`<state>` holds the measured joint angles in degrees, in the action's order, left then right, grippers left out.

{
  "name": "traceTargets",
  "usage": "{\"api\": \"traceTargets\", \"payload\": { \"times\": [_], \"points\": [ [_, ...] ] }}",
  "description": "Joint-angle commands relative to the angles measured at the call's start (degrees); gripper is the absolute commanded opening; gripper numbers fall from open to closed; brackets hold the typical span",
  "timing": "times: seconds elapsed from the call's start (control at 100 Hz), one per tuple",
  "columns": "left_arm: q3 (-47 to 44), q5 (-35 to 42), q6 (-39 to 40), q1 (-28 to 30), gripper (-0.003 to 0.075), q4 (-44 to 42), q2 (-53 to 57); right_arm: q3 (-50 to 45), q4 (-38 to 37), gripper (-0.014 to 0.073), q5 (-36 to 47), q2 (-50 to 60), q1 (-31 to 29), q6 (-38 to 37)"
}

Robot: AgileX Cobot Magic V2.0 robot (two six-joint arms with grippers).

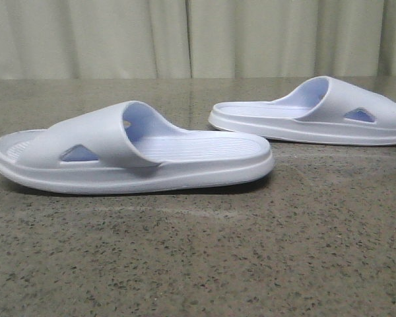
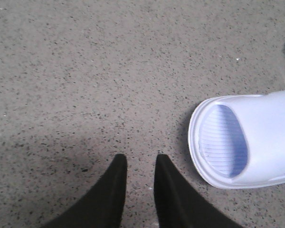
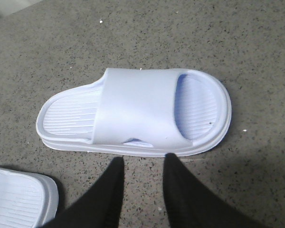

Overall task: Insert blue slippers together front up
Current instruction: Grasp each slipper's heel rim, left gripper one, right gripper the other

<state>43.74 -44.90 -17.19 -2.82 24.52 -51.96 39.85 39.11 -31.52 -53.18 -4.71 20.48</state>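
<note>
- Two blue slippers lie sole-down and apart on the speckled tabletop [image 1: 198, 264]: the near slipper [image 1: 132, 155] sits left of centre in the front view with its toe pointing left, and the far slipper [image 1: 313, 112] rests further back on the right with its toe pointing right.
- My right hand [image 3: 141, 164] hovers just beside the far slipper's side wall, its fingers narrowly parted and holding nothing.
- My left hand [image 2: 140, 164] hangs over bare tabletop near the near slipper's toe end, likewise narrow and empty.
- Nothing is grasped yet, so I judge the step in hand is the first pickup.
- To do it well, I would widen each hand before descending, pinch the wide strap or sole edge squarely, and lift without twisting the soft foam.
- I would then turn both toes the same way before nesting them.
</note>
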Motion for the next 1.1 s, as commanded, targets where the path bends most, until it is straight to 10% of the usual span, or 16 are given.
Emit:
{"api": "traceTargets", "payload": {
  "times": [0.0,0.34,1.09],
  "points": [
    [2.06,2.06,-1.49,-0.18,0.0271,3.97,-0.93,3.05,0.61,0.0244,2.59,-1.66,-1.06,0.53],
    [2.06,2.69,-2.05,-0.18,0.0331,4.65,-2.17,9.6,0.53,0.0244,-3.53,-12.69,-10.25,1.68],
    [2.06,4.78,-7.53,-0.18,0.0331,11.35,-10.85,19.92,4.89,0.0246,-11.15,-32.27,-10.89,10.83]
  ]
}}
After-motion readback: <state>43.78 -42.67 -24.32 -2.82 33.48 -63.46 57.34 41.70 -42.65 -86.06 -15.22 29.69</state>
